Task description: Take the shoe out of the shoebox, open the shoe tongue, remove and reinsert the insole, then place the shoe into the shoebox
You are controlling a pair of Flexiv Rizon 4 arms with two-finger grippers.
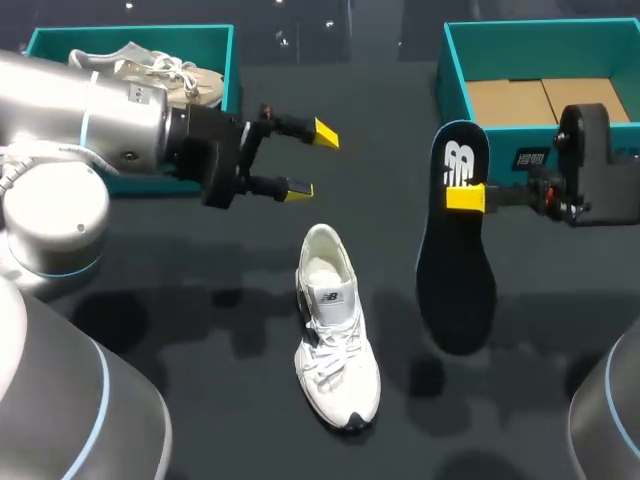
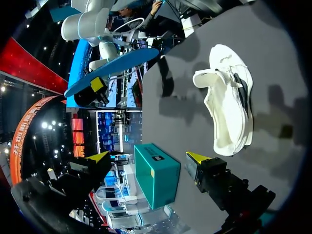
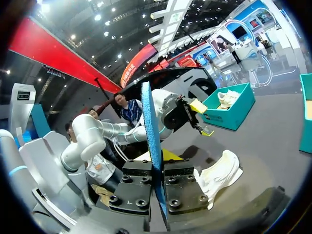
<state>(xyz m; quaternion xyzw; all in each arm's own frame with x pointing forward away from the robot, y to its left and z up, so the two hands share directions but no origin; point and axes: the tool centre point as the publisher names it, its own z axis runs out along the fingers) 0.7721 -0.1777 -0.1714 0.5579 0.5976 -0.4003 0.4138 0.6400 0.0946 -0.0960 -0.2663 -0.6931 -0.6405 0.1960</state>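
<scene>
A white shoe (image 1: 335, 330) lies on its sole in the middle of the dark table, toe toward the front; it also shows as the shoe (image 2: 229, 102) and the shoe (image 3: 219, 170). My right gripper (image 1: 465, 197) is shut on the heel end of the dark insole (image 1: 455, 270), which hangs above the table right of the shoe. From the right wrist, the insole (image 3: 148, 122) stands edge-on, clamped in the gripper (image 3: 158, 158). My left gripper (image 1: 312, 161) hovers open and empty behind and left of the shoe; its own view shows the gripper (image 2: 147, 157) wide apart.
A teal shoebox (image 1: 455, 75) with a cardboard floor stands at the back right, also seen as the box (image 2: 156, 180). Another teal box (image 1: 232, 60) at the back left holds a second shoe (image 1: 165, 75).
</scene>
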